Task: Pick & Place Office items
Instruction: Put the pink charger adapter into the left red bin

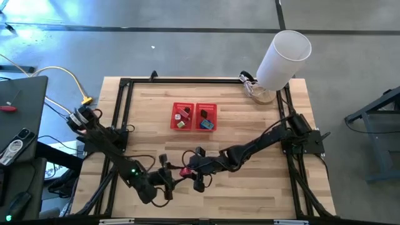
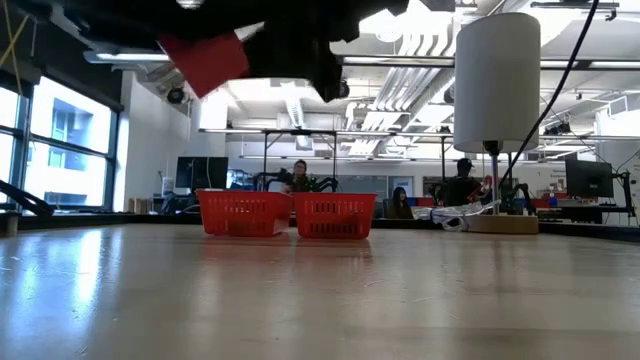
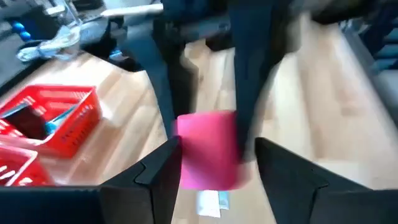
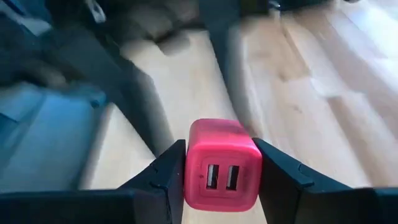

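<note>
A red-pink block (image 1: 185, 171) with two ports on one face hangs in the air over the table's near middle, high in the low view (image 2: 205, 58). My left gripper (image 1: 177, 176) comes at it from the table's left, my right gripper (image 1: 191, 169) from the right, and only the right is shut on it. Two red mesh baskets stand on the table's middle with several small items inside. My left gripper has the block's end (image 3: 186, 155) between its two fingers, coming nearly level from the table's left; one finger (image 3: 163, 167) plainly touches it, the other side is blurred. The block is clear of the table. My right gripper pinches the block's two opposite sides (image 4: 194, 168) between its two fingers, at the end with the two ports. Its fingers slant down from the table's right. The block hangs clear of the table, port face toward the wrist.
A big white cylinder (image 1: 284, 59) stands at the far right corner on a small base. A black frame (image 1: 125, 84) runs round the tabletop. Bare wood lies between the baskets and the near edge (image 2: 320, 290). People sit in the room beyond.
</note>
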